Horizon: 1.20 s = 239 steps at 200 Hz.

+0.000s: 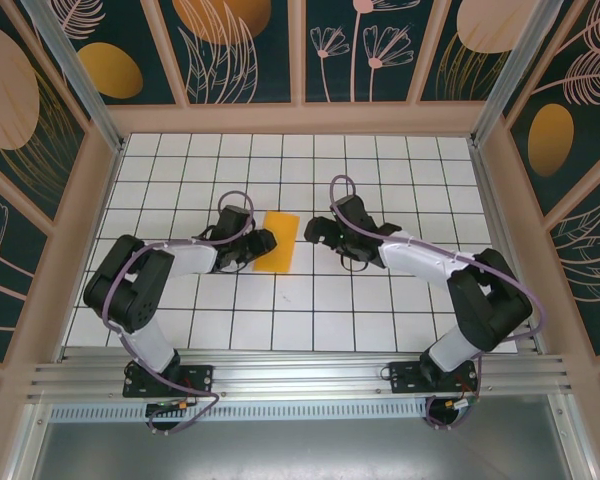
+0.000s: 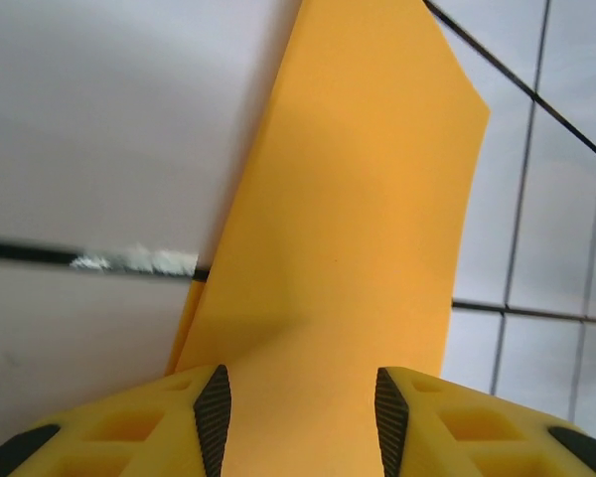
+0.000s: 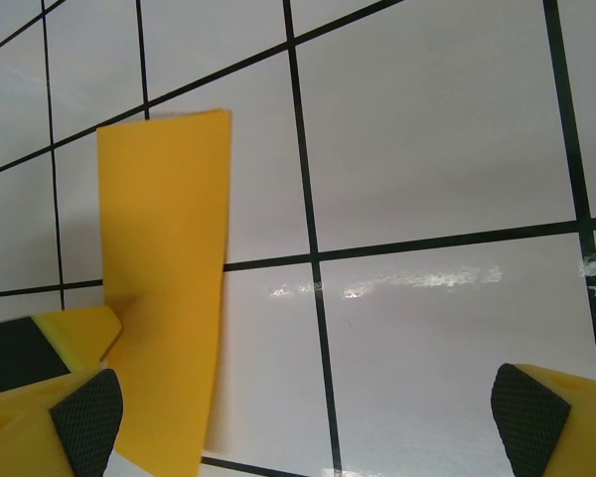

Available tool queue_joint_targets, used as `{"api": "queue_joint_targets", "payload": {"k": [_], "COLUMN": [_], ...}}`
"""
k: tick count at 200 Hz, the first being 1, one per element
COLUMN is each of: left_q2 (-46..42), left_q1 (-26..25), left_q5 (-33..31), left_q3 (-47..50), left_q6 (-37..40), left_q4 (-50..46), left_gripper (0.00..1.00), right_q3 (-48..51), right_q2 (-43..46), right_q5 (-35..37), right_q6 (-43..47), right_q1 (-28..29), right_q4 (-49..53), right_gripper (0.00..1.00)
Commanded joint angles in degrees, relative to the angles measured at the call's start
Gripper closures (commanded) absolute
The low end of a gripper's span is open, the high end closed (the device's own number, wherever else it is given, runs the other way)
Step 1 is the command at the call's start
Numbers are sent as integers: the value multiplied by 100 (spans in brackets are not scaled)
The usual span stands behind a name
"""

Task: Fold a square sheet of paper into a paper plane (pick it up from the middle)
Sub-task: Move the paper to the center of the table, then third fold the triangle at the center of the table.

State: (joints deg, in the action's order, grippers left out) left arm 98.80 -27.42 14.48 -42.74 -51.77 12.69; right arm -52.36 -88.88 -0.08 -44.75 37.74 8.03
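Top view: the folded paper sheet (image 1: 277, 241) lies on the tiled table (image 1: 380, 170). The left gripper (image 1: 261, 246) touches its left edge and the right gripper (image 1: 318, 231) is just beside its right edge.
Left wrist: jaws parted, with the sheet between them.
Right wrist: jaws spread wide, with the sheet beside one finger (image 3: 84, 429).

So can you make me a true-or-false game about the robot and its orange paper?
1. The paper is already a pointy plane. False: it is a flat folded oblong with no point.
2. The left gripper is open, with paper between its fingers. True.
3. The right gripper is squeezing the paper. False: it is wide open and holds nothing.
4. The table has white tiles with dark lines. True.
5. The paper lies between the two grippers. True.
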Motion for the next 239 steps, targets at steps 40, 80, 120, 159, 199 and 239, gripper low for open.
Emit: {"api": "queue_joint_targets", "payload": {"k": [40, 80, 120, 159, 199, 239], "left_q2": [-657, -1034, -982, -634, -361, -171], "left_q1": [-255, -49, 131, 132, 132, 140], "left_q5": [544, 368, 366, 831, 1085, 666], "left_q3": [399, 215, 125, 150, 93, 1], "left_q6": [-874, -341, 140, -14, -50, 119], "left_q4": [267, -237, -509, 20, 335, 13], "left_gripper": [51, 48, 50, 59, 60, 59], "right_q3": [296, 303, 384, 393, 365, 332], "right_q2": [323, 285, 55, -284, -561, -727], "right_q5": [-100, -378, -838, -1211, -1439, -1574], "right_q6": [-155, -335, -728, -1070, -1182, -1193], "right_q1": [86, 305, 590, 682, 691, 685], "right_q4": [-177, -296, -730, -1053, -1105, -1143], "right_gripper": [2, 1, 1, 2, 5, 6]}}
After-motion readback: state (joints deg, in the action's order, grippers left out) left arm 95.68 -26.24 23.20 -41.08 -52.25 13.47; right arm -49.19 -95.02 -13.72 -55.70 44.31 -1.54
